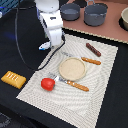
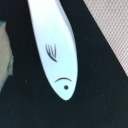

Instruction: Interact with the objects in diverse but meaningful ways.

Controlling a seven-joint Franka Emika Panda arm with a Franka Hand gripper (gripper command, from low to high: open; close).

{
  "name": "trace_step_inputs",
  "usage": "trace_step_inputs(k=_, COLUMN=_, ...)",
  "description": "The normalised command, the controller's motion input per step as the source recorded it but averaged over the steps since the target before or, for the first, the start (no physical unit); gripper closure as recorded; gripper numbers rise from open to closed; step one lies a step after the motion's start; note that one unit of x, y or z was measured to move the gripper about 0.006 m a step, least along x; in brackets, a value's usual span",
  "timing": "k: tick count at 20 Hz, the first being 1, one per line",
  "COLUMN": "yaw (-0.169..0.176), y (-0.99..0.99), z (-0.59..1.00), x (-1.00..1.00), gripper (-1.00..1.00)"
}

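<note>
Currently the arm's fingers (image 1: 51,46) hang low at the far-left edge of the mat (image 1: 100,85); whether they grip cannot be told. Wrist view: white fish-shaped piece (image 2: 57,50) on dark desk (image 2: 95,95). Tomato (image 1: 47,84) on mat's near-left, bread slab (image 1: 13,78) left on desk, sausage stick (image 1: 93,49) far right.

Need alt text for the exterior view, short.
A white robot arm reaches down at the far edge of a pale placemat holding a round plate, red tomato and dark brown sausage stick. A yellow-orange bread slab lies off the mat; grey pots stand behind.
</note>
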Motion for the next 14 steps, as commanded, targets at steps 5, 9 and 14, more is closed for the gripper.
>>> trace_step_inputs(k=5, yaw=0.042, y=0.01, z=-0.46, x=-0.16, gripper=-1.0)
trace_step_inputs(k=9, yaw=0.036, y=0.0, z=-0.42, x=-0.15, gripper=-1.0)
trace_step_inputs(k=14, yaw=0.032, y=0.0, z=-0.35, x=-0.09, gripper=-1.0)
